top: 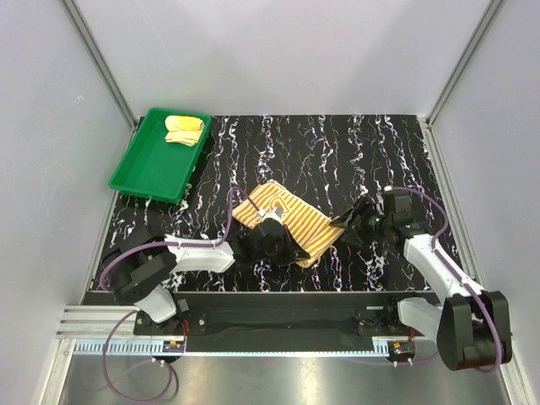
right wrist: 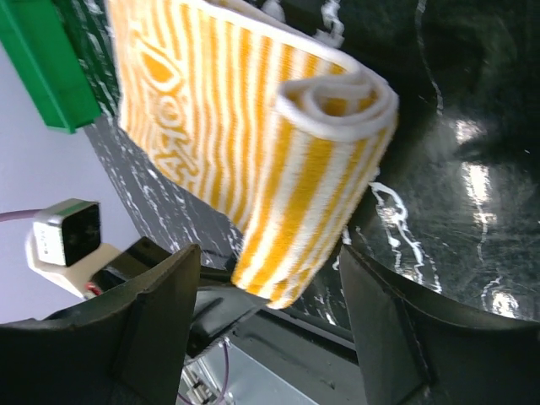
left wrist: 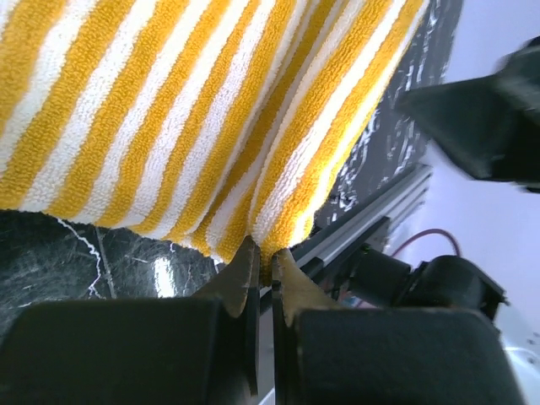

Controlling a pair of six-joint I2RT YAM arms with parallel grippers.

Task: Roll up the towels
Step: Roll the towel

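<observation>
The orange-and-cream striped towel [top: 291, 216] lies in the middle of the black marbled table, partly rolled. The right wrist view shows its rolled end [right wrist: 337, 101] as a spiral. My left gripper [top: 268, 239] is at the towel's near edge, and in the left wrist view [left wrist: 268, 257] its jaws are shut on the striped edge [left wrist: 253, 126]. My right gripper [top: 348, 224] is open at the towel's right end; in its own view [right wrist: 278, 295] the roll's end sits between the spread fingers [right wrist: 160, 321] without touching them. The plain pale yellow towel [top: 184, 129] lies rolled in the green tray.
The green tray [top: 148, 169] sits at the table's far left. Grey walls close in the table on three sides. A metal rail [top: 278, 321] with the arm bases runs along the near edge, close in front of the towel.
</observation>
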